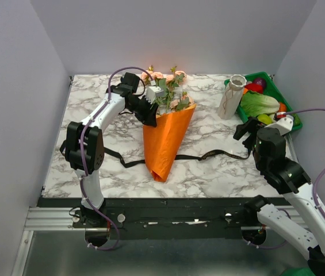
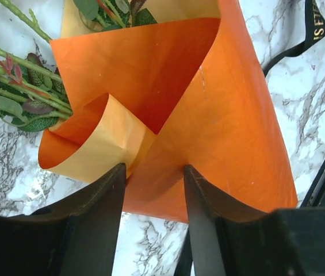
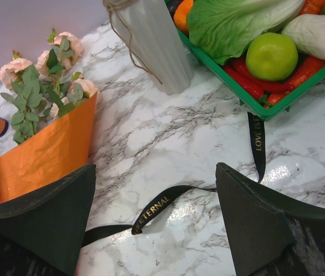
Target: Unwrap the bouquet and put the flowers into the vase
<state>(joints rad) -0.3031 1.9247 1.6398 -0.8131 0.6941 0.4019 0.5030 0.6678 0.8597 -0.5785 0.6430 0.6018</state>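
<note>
Two pairs of fingers, only one at work. Left fingers (image 2: 102, 213) part-way apart, astride the near edge of the orange paper (image 2: 225, 115), one on each side of the curled flap. No telling from the wrist view whether the pads press the sheet. Right fingers (image 3: 254, 213) wide apart, holding nothing, hovering over the black ribbon (image 3: 156, 208) on the desk (image 1: 208, 172), near the green tray (image 1: 264, 74).

Bouquet (image 1: 165, 123) lying on its side mid-desk, cone tip toward the arms, rose heads toward the far wall. Flowers (image 2: 18, 63) inside the wrap, green stems showing beside the flap. Vase (image 1: 231, 98) upright to the right, just beside the tray, well apart from the bouquet. Ribbon slack and flat, passing under the cone, seemingly untied.

Step in hand, judging from this: unwrapping, at the point of taking hold of the paper. Next move calls for closing on a single layer of sheet, clear of the stems, then peeling the flap outward to unroll the cone. Probably also calls for the right fingers to pin the far side, or else risks dragging the whole bundle across the smooth marble. Carrying the stems to the narrow neck not yet begun.
</note>
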